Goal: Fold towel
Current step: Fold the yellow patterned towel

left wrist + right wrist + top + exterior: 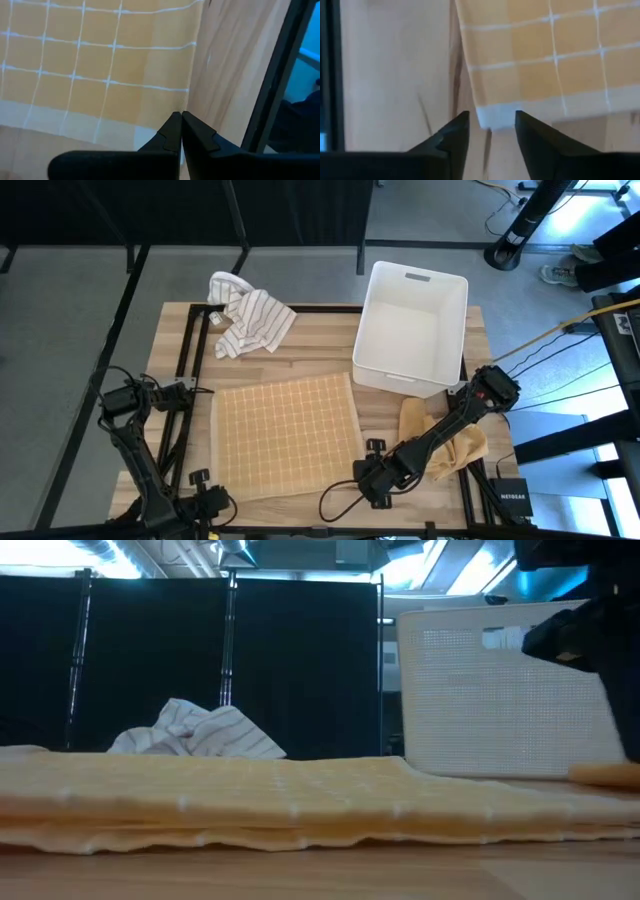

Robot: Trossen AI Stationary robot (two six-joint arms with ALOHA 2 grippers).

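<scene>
- So the yellow checked towel (286, 435) was lying spread flat on the wooden table (320, 340), roughly in the middle, between the two arms. From the low view (250, 795) it looked like two layers stacked, edges a bit wavy.
- Right gripper (368, 476) sat low at the towel's near right corner. In its wrist view (491, 127) the fingers were apart, with the pale corner of the towel (540, 60) sitting right between the tips, and I couldn't tell if either finger was touching the cloth.
- Left gripper (205, 492) was down by the towel's near left corner, fingers pressed together with the corner between them. Its wrist view (180, 125) showed the closed tips right over the towel's edge (100, 65), next to bare wood.
- White plastic bin (412, 328) stood at the far right of the table, just past the towel's far right corner. In the low view (500, 700) it rose up behind the towel.
- A crumpled white striped cloth (247, 315) sat at the far left side, well apart from the towel; it also showed up in the low view (200, 732).
- Another plain yellow cloth (445, 438) lay bunched on the right side, partly under the right arm.
</scene>
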